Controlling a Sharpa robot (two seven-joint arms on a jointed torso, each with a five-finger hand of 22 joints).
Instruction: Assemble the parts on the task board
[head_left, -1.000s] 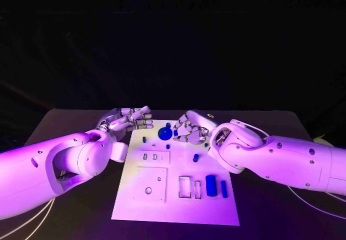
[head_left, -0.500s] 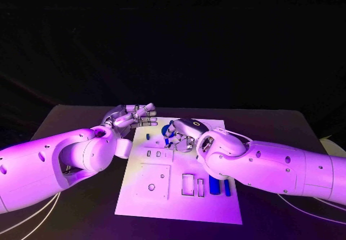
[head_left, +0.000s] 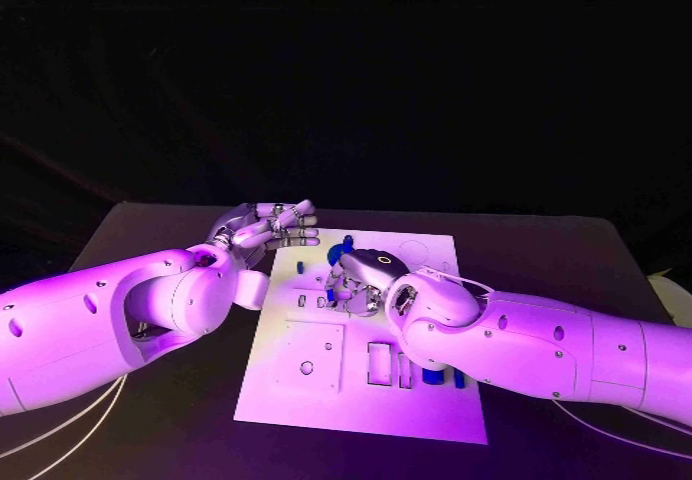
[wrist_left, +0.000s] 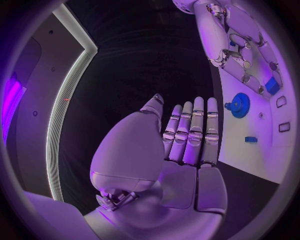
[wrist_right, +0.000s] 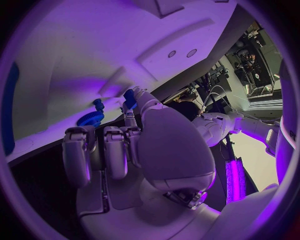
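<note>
Blue parts sat on the white board (head_left: 289, 395), which lay in the middle of the head view on the black table (head_left: 116, 240). A round gear (wrist_left: 239, 104) stood at the board's far end, toothed rim plain in the left wrist view. Near it lay a small block (wrist_left: 250, 139). In the head view a peg (head_left: 299, 267) stood left of centre, and a longer bar (head_left: 433, 377) lay lower right, partly hidden under the right arm (head_left: 548, 340).

The right hand (head_left: 364, 278) reached over the board's middle, just below the gear. Its fingers were bent downward, and a small blue piece (wrist_right: 129, 98) sat at a fingertip in the right wrist view, apparently pinched there; the same piece (wrist_left: 272, 86) showed among the fingers in the left wrist view.

The left hand (head_left: 267, 231) was at the board's upper left edge in the head view. It held nothing, fingers (wrist_left: 190, 131) straight and side by side, thumb apart, palm turned toward the robot. The left arm (head_left: 116, 310) came in from the lower left.
</note>
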